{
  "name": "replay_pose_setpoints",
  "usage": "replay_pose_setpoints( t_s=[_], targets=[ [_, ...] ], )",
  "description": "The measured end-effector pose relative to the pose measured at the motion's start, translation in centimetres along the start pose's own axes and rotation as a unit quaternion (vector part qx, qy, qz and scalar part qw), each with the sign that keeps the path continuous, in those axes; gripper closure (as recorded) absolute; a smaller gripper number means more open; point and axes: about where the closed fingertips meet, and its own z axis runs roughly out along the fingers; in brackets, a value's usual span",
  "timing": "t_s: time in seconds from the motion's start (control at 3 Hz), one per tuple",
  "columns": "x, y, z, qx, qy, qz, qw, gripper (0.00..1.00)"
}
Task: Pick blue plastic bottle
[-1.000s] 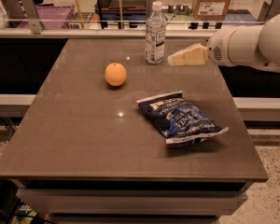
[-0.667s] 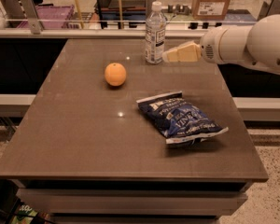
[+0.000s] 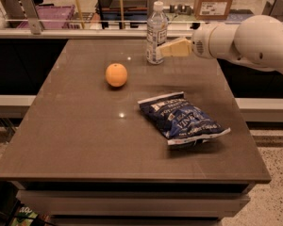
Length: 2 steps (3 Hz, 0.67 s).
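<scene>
The blue plastic bottle (image 3: 156, 33) is a slim clear bottle with a white cap and a pale label. It stands upright near the far edge of the brown table (image 3: 85, 140). My gripper (image 3: 161, 50) reaches in from the right on a white arm, its cream fingers (image 3: 175, 47) right beside the bottle's lower right side, at label height. I cannot tell whether the fingers touch the bottle.
An orange (image 3: 116, 75) lies left of the bottle. A dark blue crinkly snack bag (image 3: 181, 119) lies right of the table's middle. Beyond the far edge runs a rail with shelves, a purple bin (image 3: 47, 14) and a cardboard box (image 3: 216, 1).
My gripper has moved left along the far edge, closing the gap until its fingertips reach the bottle. The bottle, orange and bag have not moved.
</scene>
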Motion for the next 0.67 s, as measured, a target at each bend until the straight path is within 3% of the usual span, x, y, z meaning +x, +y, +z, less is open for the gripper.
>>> replay_pose_setpoints(
  t_s=[0.67],
  targets=[
    [-2.0,0.9,4.0,-0.024,-0.019,-0.015,0.9994,0.0]
  ],
)
